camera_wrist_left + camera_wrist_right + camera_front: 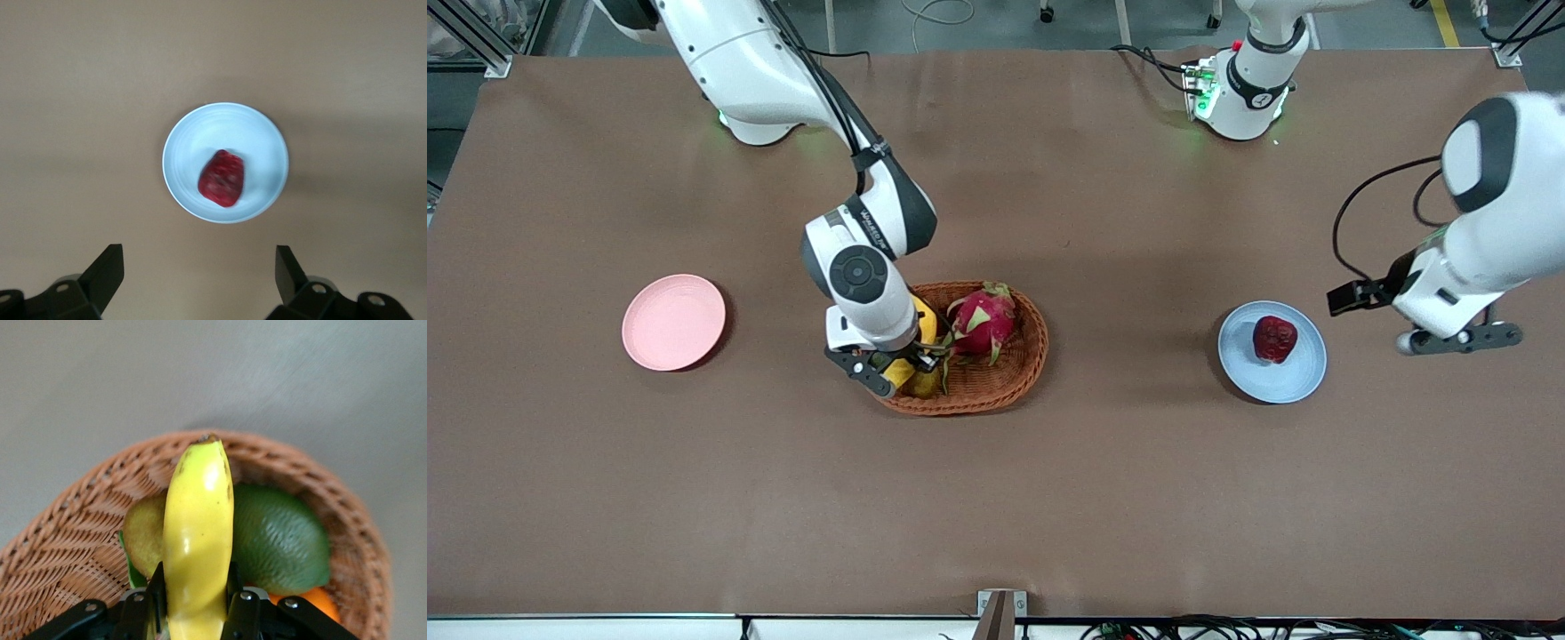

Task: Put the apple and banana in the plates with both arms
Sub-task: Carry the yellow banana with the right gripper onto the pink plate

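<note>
Dragon fruit (983,320) (pink) beside gripped banana (198,533) in basket (1024,364)

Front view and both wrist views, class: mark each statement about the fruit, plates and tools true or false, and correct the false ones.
1. The apple lies on the blue plate. True.
2. The right tool is shut on the banana. True.
3. The pink plate holds the banana. False: that plate holds nothing; the banana is over the basket.
4. The left tool grips the apple. False: it is open, above the table beside the blue plate.
5. The dragon fruit lies in the basket. True.
</note>
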